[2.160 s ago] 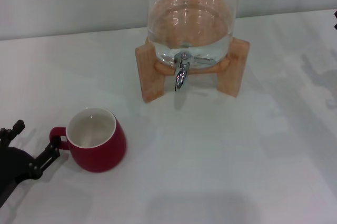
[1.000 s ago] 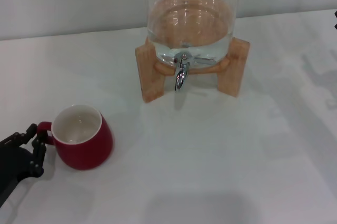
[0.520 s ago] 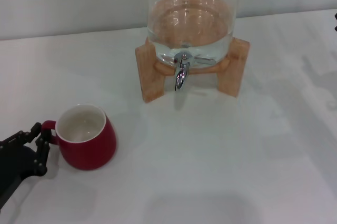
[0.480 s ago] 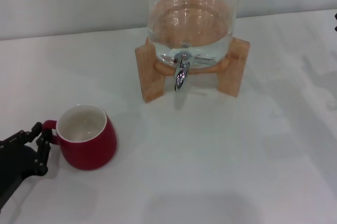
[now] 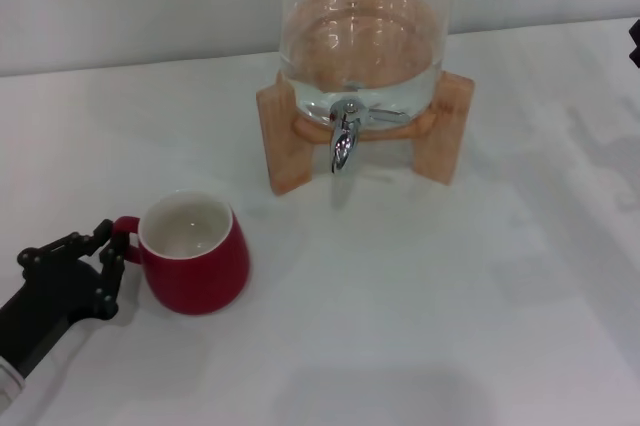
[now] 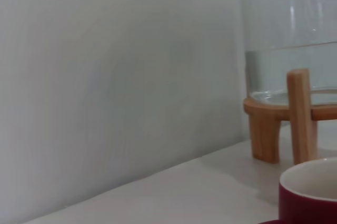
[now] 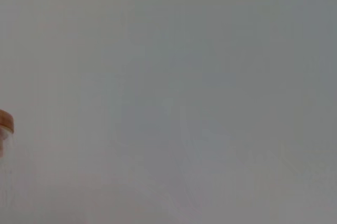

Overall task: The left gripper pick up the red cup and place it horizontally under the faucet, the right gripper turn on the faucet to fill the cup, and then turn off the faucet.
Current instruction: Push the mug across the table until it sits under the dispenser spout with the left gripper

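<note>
The red cup (image 5: pixel 195 254) stands upright on the white table, left of and nearer to me than the faucet (image 5: pixel 343 142). Its white inside faces up and its loop handle points left. My left gripper (image 5: pixel 108 266) comes in low from the left and is shut on that handle. The left wrist view shows the cup's rim (image 6: pixel 311 190) close by, with the wooden stand (image 6: pixel 275 129) beyond it. The faucet is a small chrome tap hanging from the front of a glass water jar (image 5: pixel 360 41). Only a dark sliver of my right gripper (image 5: pixel 636 43) shows at the far right edge.
The jar sits on a wooden stand (image 5: pixel 284 144) at the back centre, with water in its lower part. A pale wall runs behind the table. White tabletop (image 5: pixel 420 306) spreads between the cup and the stand and off to the right.
The left gripper closed on the handle after 2.2 s ago. Since half a second ago it has moved right with the cup, a little nearer the faucet.
</note>
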You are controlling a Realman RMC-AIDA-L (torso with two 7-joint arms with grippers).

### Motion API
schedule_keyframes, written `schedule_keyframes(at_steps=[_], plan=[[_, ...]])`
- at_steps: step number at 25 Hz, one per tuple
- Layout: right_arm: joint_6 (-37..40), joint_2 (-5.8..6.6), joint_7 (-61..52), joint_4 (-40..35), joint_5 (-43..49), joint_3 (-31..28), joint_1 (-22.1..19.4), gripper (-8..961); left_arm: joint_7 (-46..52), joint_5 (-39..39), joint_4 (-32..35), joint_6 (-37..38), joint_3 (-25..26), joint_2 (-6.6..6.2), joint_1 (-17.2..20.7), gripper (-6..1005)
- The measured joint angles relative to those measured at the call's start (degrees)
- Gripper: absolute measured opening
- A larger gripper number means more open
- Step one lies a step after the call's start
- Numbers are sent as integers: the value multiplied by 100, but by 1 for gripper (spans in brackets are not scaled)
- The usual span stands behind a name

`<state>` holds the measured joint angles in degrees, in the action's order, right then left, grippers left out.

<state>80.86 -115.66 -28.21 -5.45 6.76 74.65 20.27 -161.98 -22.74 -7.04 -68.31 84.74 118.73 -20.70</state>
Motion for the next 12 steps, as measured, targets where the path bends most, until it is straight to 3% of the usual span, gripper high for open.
schedule_keyframes(at_steps=[12], plan=[[0, 0, 0, 0, 0, 14, 3, 841, 0, -309, -487, 291, -13, 39, 27, 121]])
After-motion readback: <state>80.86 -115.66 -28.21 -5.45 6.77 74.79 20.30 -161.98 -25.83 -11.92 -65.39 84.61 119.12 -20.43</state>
